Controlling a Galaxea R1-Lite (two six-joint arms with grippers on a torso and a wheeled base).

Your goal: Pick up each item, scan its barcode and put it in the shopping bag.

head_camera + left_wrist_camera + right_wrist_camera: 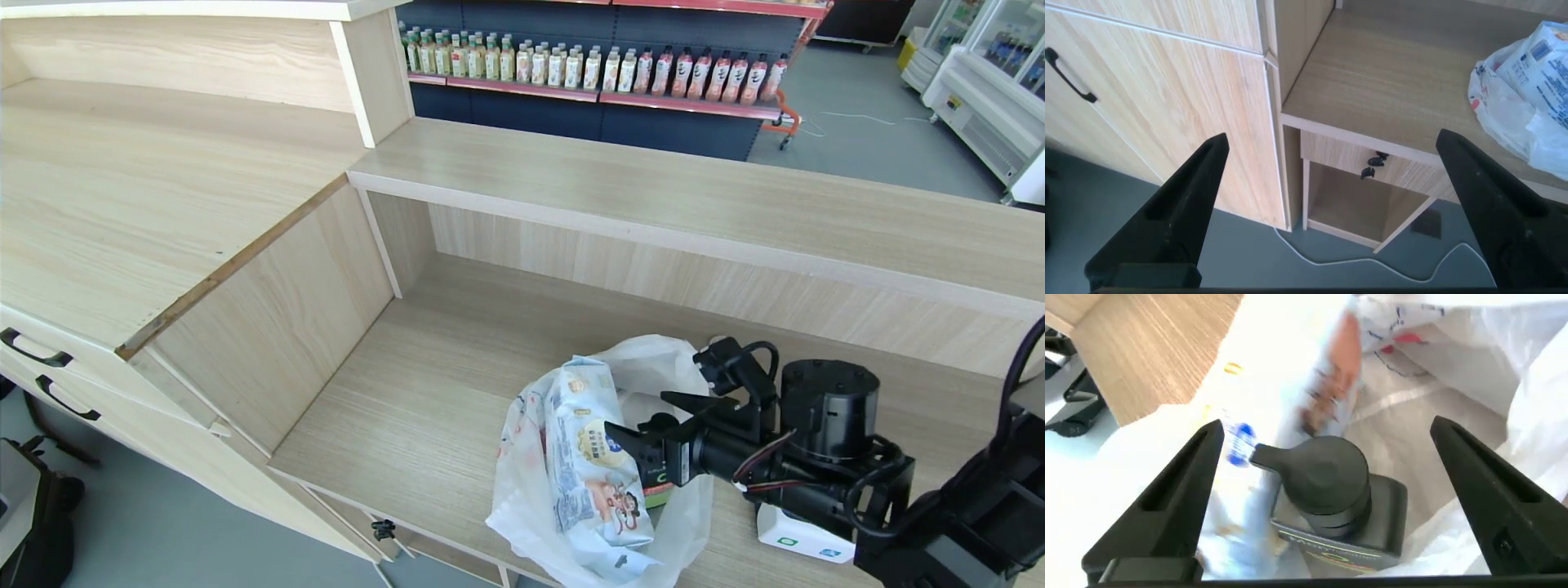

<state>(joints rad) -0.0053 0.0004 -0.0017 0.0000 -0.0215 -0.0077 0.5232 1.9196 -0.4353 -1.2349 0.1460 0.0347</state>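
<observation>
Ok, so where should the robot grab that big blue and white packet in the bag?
Probably by its upper end. The packet stands tilted in the shopping bag, with that end poking above the rim. Come from above and squeeze across its thin sides, since lower down the bag's plastic sits close around it. The right gripper hangs open just beside it.

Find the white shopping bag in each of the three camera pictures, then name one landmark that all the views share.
Head view: the shopping bag sits low and right of centre, on the wooden counter.
Left wrist view: the bag is small at the picture's edge, on the counter.
Right wrist view: the bag is close up, spread across most of the picture.
Shared landmark: the counter.
</observation>
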